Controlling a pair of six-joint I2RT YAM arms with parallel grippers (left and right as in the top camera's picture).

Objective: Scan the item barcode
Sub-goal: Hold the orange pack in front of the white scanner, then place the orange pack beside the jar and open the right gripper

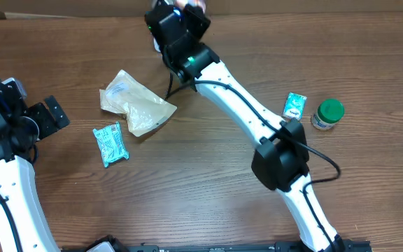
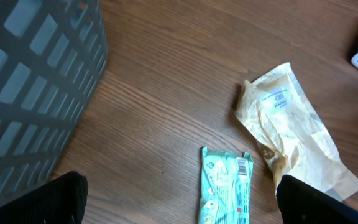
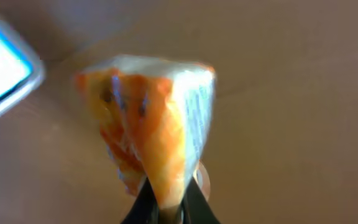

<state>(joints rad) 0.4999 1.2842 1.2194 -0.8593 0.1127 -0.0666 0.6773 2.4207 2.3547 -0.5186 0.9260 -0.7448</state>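
Over the brown wooden table [image 1: 208,189], your left gripper [image 2: 180,200] hangs spread while the right gripper [image 3: 166,202] pinches an orange-and-white crinkly plastic packet [image 3: 148,124] just beside a white-rimmed glowing panel [image 3: 2,68], likely the scanner: presenting step, next carry the packet to the right and release it.

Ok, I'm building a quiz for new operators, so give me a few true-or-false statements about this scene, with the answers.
1. The right gripper is shut on an orange packet. True.
2. The left gripper holds the teal packet. False: it is open and empty, and the packet lies on the table.
3. The jar has a green lid. True.
4. The tan bag lies in the basket. False: it lies on the table, beside the teal packet.
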